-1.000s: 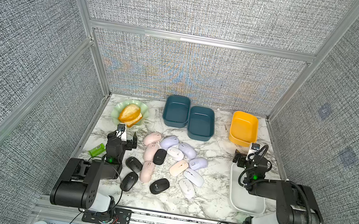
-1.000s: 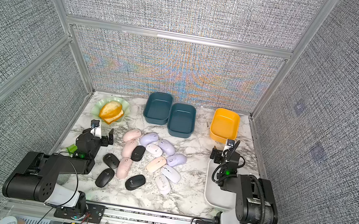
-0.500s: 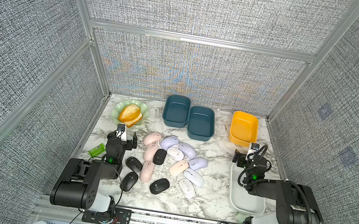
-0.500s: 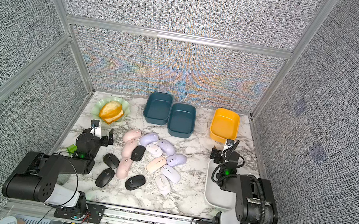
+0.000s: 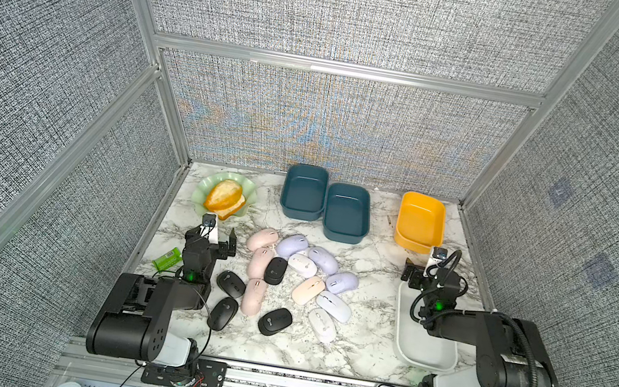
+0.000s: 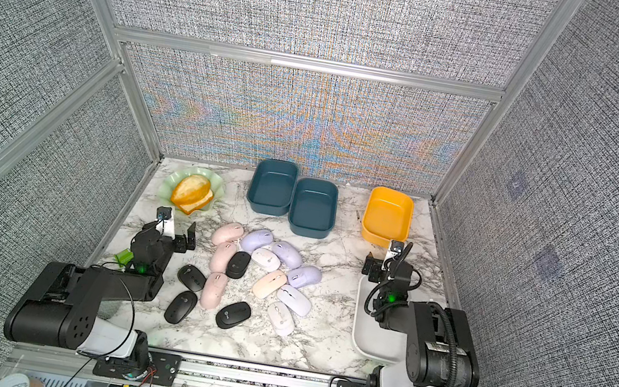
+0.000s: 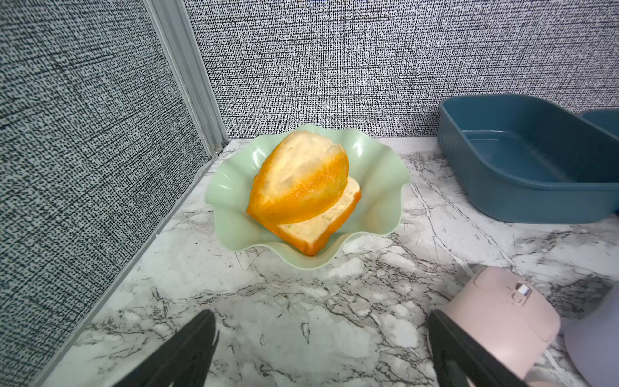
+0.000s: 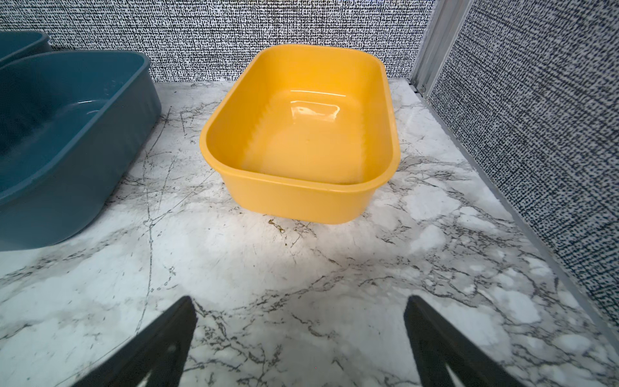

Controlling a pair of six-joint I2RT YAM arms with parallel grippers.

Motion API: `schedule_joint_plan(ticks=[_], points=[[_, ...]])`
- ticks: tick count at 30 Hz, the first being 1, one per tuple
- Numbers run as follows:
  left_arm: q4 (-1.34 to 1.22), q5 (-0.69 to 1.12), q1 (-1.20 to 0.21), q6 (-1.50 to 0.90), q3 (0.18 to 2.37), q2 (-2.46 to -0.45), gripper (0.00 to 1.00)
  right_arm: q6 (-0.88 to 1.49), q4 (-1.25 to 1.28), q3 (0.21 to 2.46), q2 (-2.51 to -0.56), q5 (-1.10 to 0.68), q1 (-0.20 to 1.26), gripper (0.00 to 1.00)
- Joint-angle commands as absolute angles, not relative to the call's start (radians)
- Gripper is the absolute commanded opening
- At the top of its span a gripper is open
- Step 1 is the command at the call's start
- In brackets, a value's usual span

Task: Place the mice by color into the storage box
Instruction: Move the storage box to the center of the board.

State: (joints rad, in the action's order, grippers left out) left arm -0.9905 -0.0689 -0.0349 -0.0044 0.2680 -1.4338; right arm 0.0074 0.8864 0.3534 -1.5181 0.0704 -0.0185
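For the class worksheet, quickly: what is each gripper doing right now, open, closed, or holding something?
Left gripper: open, holding nothing.
Right gripper: open, holding nothing.

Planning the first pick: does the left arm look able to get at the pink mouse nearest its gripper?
Probably yes: the open left gripper sits just beside that pink mouse, nothing between them.

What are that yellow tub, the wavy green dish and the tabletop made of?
Yellow tub: glossy moulded plastic, judging by the sharp highlights on its floor. Wavy green dish: smooth plastic with a soft sheen, probably. Tabletop: marble-patterned, grey veins on white; real stone or printed laminate, I cannot tell.
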Motion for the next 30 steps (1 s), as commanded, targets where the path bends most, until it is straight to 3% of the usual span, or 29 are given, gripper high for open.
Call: schedule_joint_plan(ticks=[1, 20, 23, 30], points=[[-0.991, -0.063, -0.034, -0.001, 0.269, -1.431, 0.99, 0.004, 0.905, 0.355, -1.513, 0.072, -0.017, 0.99], [-0.991, -0.063, -0.034, -0.002, 0.268, -1.43, 0.99, 0.033, 0.839, 0.389, -1.496, 0.033, -0.054, 0.99], [-0.925, -0.082, -0.033, -0.013, 0.284, -1.372, 0.99, 0.005, 0.548, 0.519, -1.42, 0.095, -0.034, 0.99], [-0.408, 0.049, -0.034, -0.072, 0.587, -1.128, 0.99, 0.047, 0.119, 0.749, -1.201, 0.338, 0.101, 0.99]])
